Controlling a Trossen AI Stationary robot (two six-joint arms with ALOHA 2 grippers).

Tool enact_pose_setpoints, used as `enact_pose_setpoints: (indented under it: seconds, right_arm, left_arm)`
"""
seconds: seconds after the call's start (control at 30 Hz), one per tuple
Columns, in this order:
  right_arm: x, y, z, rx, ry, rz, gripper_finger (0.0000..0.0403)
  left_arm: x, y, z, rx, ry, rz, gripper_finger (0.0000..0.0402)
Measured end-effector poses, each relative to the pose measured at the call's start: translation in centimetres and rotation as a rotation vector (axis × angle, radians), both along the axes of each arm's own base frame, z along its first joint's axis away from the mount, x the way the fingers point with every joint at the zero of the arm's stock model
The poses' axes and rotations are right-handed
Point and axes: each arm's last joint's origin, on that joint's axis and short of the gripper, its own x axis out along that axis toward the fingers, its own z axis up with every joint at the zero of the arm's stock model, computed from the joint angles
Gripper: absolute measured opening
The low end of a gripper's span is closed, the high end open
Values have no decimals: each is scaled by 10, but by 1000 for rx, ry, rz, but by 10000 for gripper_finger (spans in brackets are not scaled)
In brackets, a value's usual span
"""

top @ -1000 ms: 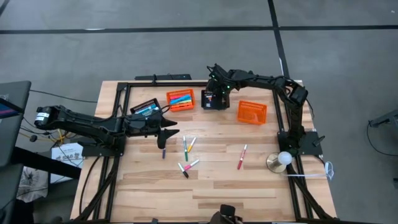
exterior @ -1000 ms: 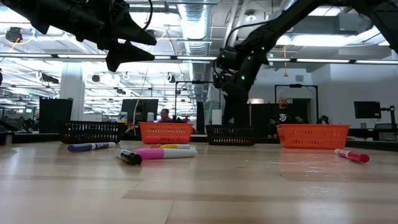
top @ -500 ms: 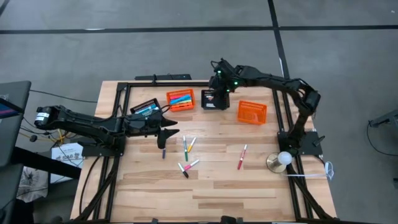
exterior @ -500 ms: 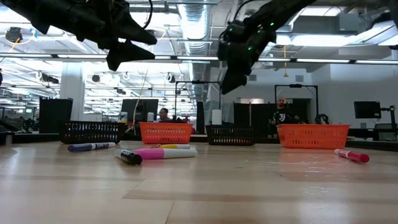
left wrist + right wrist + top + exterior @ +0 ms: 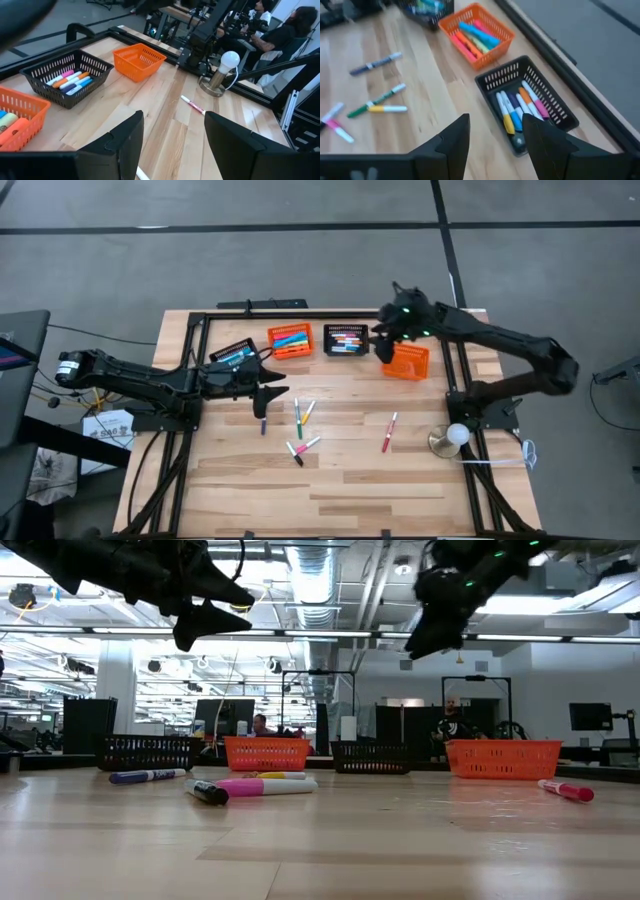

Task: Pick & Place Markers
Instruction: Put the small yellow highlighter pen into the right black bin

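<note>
Several markers lie loose on the wood: a purple one [image 5: 263, 423], green and yellow ones [image 5: 300, 414], a pink one [image 5: 302, 448] and a red-pink one [image 5: 389, 432]. More markers fill a black basket [image 5: 346, 339], an orange basket [image 5: 290, 340] and a second black basket [image 5: 232, 355]. My left gripper [image 5: 270, 395] hangs open in the air above the purple marker. My right gripper [image 5: 382, 345] is open and empty, high between the black basket [image 5: 527, 105] and an orange basket [image 5: 405, 360] that shows no markers.
The baskets stand in a row along the table's far side [image 5: 370, 756]. A lamp with a white bulb [image 5: 455, 436] stands near the right arm's base. A black frame rail [image 5: 275, 305] runs along the far edge. Bare wood lies toward the near edge. People sit in the room beyond.
My right gripper has risen from low over the black basket in the middle of the row. It has then swung toward the table's right, over the gap beside the orange basket. The black basket's markers now show uncovered. The left arm has stayed still.
</note>
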Motion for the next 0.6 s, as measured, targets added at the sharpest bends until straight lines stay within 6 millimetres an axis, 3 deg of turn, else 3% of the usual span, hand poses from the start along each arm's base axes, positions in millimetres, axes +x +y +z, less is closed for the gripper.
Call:
enact_pose_setpoints:
  seconds: [0.27,0.6]
  right_arm:
    - [-53,30,5,8,-179,-87,175]
    - [-104,58,-2,-20,-353,-182,174]
  left_arm:
    - [0,0,1,-55,-20,12,209]
    - [1,-2,3,-136,-50,-26,209]
